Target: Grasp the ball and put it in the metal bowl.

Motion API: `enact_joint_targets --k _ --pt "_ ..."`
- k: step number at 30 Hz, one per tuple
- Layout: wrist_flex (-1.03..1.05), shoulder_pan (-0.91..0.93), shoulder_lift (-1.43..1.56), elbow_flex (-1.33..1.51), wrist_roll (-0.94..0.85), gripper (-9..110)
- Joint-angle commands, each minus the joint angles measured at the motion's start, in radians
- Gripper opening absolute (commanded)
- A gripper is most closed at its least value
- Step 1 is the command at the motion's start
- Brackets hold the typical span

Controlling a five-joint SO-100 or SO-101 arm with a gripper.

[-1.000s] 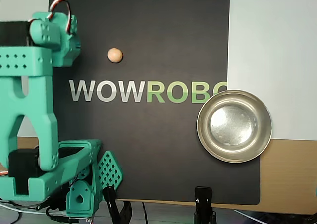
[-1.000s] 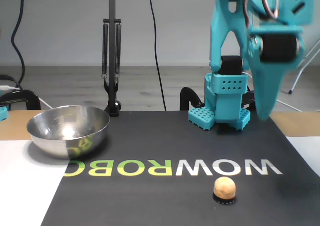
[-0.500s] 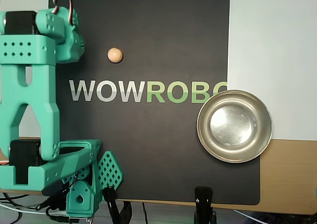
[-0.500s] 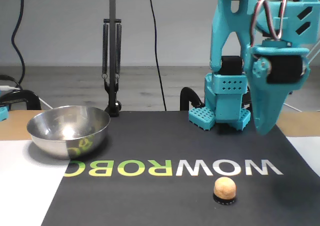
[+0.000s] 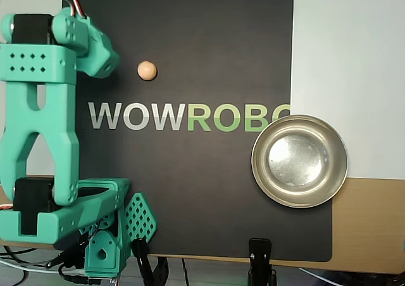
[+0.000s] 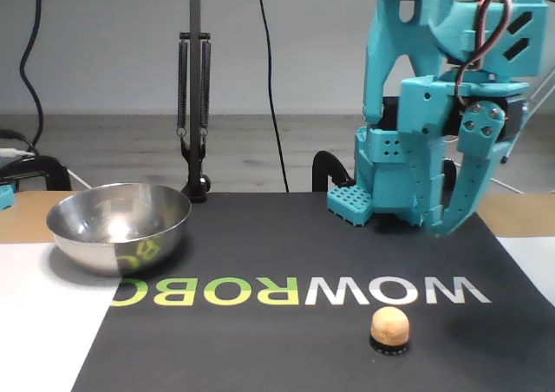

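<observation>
1. Turned at the wrist within the last second: gripper [image 6: 445, 229] now side-on in the fixed view, both fingers showing where only a flat face showed before; in the overhead view its nose [image 5: 109, 63] swung toward the ball [image 5: 147, 71] and a little higher in the picture
2. Fingers seemingly pressed together at the tips, a slim gap showing only higher up between them; nothing pinched
3. Hangs above the black mat [image 5: 209, 39], behind and above the ball [image 6: 389, 327] in the fixed view, near it but clearly apart; no contact yet
4. Ball unmoved across the second, resting on the mat [image 6: 286, 245] just beyond the white lettering, perched on what looks like a small dark ring [image 6: 389, 349]
5. Read as the approach step: wrist lined up on the target, grasp not begun, task barely under way; likely needed next, a spreading of the fingers and a drop over the ball, with a risk of knocking so round a thing off its perch
6. Bowl [image 5: 261, 139] empty, only reflections inside; sits well apart from the ball, at the mat's right edge in the overhead view, at the left in the fixed view [image 6: 87, 245]
7. Nothing else holding anything in either view
</observation>
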Motion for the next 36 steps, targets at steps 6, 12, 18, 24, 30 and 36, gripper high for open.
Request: enact_joint_targets --k 6,12,18,24,30,36 --pt "0.006 0.003 -0.049 -0.028 -0.261 0" --pt "-0.003 0.025 -0.089 -0.029 -0.272 0" --pt "-0.006 0.043 -0.100 -0.031 -0.273 0" --pt "-0.006 0.060 -0.100 -0.032 -0.273 0" --pt "-0.002 0.083 -0.100 -0.029 -0.273 0" --pt "0.000 0.107 -0.100 -0.031 -0.273 0"
